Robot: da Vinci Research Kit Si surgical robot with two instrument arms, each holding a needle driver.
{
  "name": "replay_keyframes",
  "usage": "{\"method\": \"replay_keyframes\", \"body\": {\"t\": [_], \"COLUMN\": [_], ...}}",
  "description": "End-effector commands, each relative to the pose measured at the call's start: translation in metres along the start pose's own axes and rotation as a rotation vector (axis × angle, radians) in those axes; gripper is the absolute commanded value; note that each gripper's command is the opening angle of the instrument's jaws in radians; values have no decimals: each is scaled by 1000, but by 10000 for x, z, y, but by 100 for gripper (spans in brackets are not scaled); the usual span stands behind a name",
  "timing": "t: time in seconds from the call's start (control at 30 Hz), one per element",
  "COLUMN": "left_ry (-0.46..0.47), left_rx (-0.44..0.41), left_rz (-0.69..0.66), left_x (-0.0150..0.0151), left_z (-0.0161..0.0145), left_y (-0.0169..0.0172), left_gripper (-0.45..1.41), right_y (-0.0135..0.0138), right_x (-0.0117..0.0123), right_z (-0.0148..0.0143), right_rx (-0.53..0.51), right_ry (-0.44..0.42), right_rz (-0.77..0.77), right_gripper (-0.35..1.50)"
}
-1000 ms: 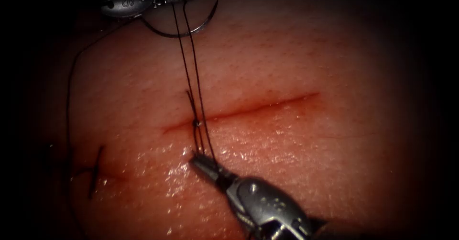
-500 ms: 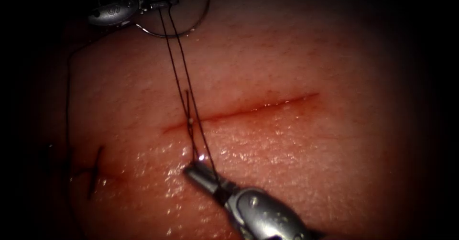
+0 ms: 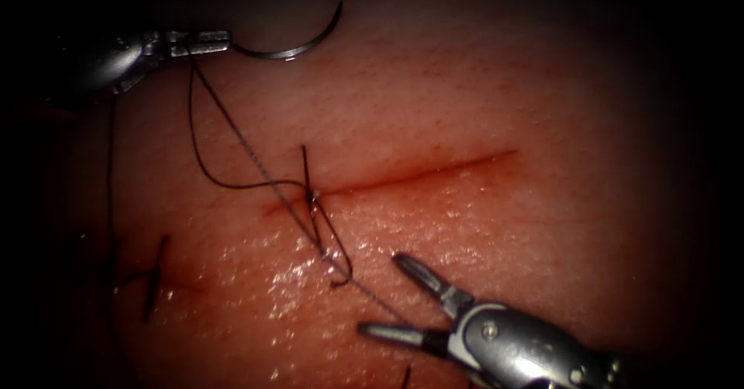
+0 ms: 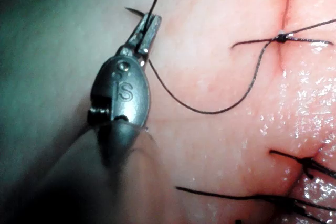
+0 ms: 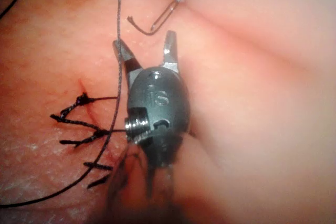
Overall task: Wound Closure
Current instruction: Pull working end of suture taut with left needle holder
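Change: the thread (image 3: 232, 137) has been released by the right tool (image 3: 411, 296), whose jaws were clamped on it half a second ago; the left tool (image 3: 203, 43) has been carried further left.
Right tool: jaws spread wide, nothing held, just below the cut (image 3: 411, 173).
Left tool: jaws pressed together on the thread; possibly the needle's tail end is also pinched, though this is hard to tell.
Needle (image 3: 298, 44): curved out from the left jaws' tip, lying on the tissue (image 3: 504, 94).
Thread: now slack, run from the left jaws down to a knot (image 3: 314, 195) at the cut's left end.
Older stitch (image 3: 155, 284): lower left of the cut.
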Motion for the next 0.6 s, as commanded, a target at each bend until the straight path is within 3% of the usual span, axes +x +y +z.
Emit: {"method": "replay_keyframes", "body": {"t": [0.03,0.33,0.43,0.6], "left_ry": [12,69,83,94], "left_rx": [-8,-41,-48,-49], "left_rz": [7,35,45,73], "left_x": [7,80,103,140], "left_z": [4,2,3,4], "left_y": [-1,29,38,48], "left_gripper": [-45,-45,-45,-45], "right_y": [10,42,42,29], "right_x": [5,45,52,56], "right_z": [6,13,26,59], "right_rx": [4,9,-5,6], "right_ry": [0,-28,-38,-67], "right_rz": [-18,-84,-105,-152], "right_gripper": [115,105,116,116]}}
